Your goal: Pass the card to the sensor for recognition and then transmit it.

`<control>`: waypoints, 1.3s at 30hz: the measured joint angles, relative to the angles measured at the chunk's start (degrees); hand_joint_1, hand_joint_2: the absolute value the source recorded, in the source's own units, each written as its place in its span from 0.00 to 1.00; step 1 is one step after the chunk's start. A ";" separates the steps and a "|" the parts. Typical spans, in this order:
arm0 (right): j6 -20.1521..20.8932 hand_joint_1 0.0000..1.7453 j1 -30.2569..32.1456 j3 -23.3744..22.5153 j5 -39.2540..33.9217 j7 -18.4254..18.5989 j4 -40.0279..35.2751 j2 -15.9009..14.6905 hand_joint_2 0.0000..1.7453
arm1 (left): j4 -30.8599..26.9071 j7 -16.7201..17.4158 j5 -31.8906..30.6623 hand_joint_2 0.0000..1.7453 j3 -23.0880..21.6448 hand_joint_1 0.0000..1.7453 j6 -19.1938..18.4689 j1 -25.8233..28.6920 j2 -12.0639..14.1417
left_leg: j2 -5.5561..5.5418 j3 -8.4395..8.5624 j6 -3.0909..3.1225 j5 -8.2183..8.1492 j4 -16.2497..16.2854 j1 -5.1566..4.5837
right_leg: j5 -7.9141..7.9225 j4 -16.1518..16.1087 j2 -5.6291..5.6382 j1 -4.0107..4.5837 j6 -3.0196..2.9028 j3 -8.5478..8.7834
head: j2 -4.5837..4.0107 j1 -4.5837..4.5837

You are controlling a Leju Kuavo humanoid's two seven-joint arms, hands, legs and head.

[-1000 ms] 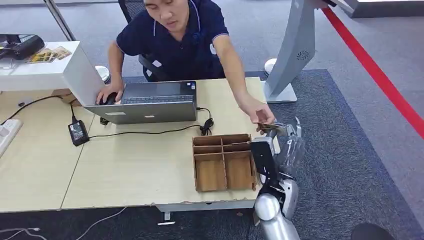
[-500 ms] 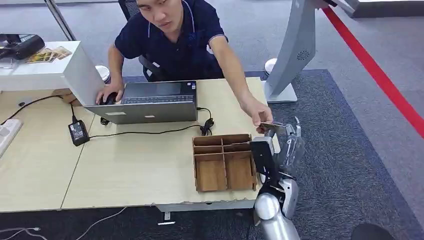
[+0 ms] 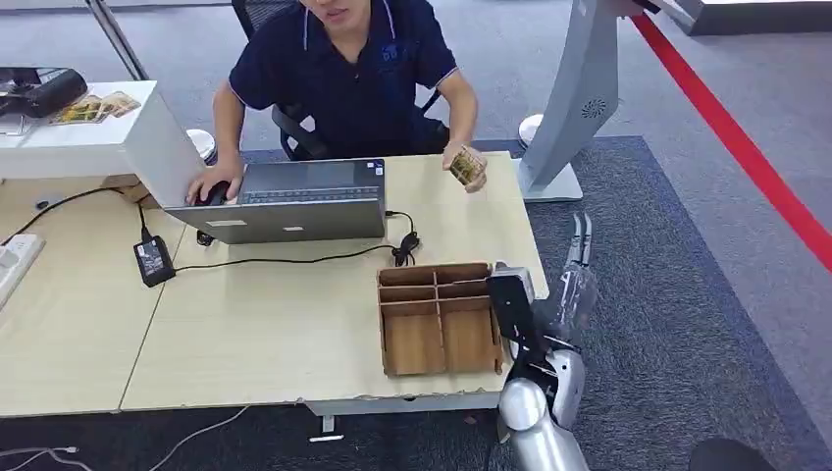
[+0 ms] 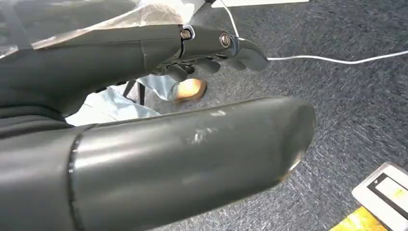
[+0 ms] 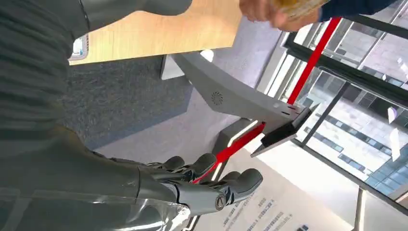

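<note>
This is an office. A person [image 3: 343, 69] sits on a swivel chair [image 3: 294, 132] at a laptop [image 3: 294, 201] on a wooden bench [image 3: 245, 324]. Grey carpet [image 3: 687, 294] covers the floor, and large windows [image 5: 356, 96] face other buildings.

Head view: set high on the body, aimed forward and down across the wooden table [image 3: 294, 324], taking in a wide sweep; seated person [image 3: 343, 78] at upper centre, grey stand [image 3: 579, 98] at upper right, right hand [image 3: 574, 280] at lower right.

Left wrist view: mounted close behind the left hand [image 4: 144, 120] — aimed down at dark carpet [image 4: 346, 106].

Right wrist view: close behind the right hand [image 5: 187, 187], turned on its side, facing the grey stand [image 5: 240, 101] and table edge [image 5: 159, 33] — both shared with the head view.
</note>
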 joint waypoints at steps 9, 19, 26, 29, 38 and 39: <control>0.00 0.00 0.11 1.03 0.37 4.53 0.31 -0.50 1.00 | 0.00 0.00 1.09 0.00 -0.02 0.00 0.00 -0.01 0.00 | 0.00 0.00 0.00 0.00 0.00 0.00 | 0.00 -0.01 0.00 0.00 0.00 -0.02 | 0.00 0.00; -0.02 0.00 0.28 2.89 1.25 7.00 0.31 -1.71 1.00 | 0.00 -0.20 1.64 0.00 -0.04 0.00 0.00 -0.01 0.02 | 0.00 0.00 0.00 0.00 0.00 0.00 | 0.00 0.00 0.00 0.00 0.00 -0.01 | 0.00 0.00; -0.02 0.00 0.33 4.55 2.69 8.18 0.79 -2.89 1.00 | 0.00 -0.26 1.86 0.00 -0.33 0.00 0.00 -0.02 0.11 | 0.00 0.00 0.00 0.00 0.00 0.00 | 0.00 0.00 0.00 0.00 0.00 -0.02 | 0.00 0.00; -0.02 0.00 0.35 5.16 7.14 9.66 0.77 -3.41 1.00 | 0.00 -0.35 1.90 0.00 -0.74 0.00 0.00 -0.02 0.20 | 0.01 0.01 0.00 0.00 0.00 0.00 | 0.00 0.00 0.00 0.00 0.00 -0.02 | 0.02 0.02; -0.04 0.00 0.35 9.16 16.90 15.70 0.70 -6.97 1.00 | 0.00 -0.59 2.47 0.00 -1.84 0.00 0.00 -0.03 0.39 | 0.01 0.00 0.00 0.00 0.00 0.00 | 0.00 -0.01 0.00 0.00 0.00 -0.01 | 0.00 0.00; -0.04 0.00 0.35 9.55 17.18 16.07 0.66 -7.19 1.00 | 0.00 -0.61 2.54 0.00 -1.90 0.00 0.00 -0.04 0.42 | 0.01 0.01 0.00 0.00 0.00 0.00 | 0.00 0.00 0.00 0.00 0.00 -0.01 | 0.02 0.00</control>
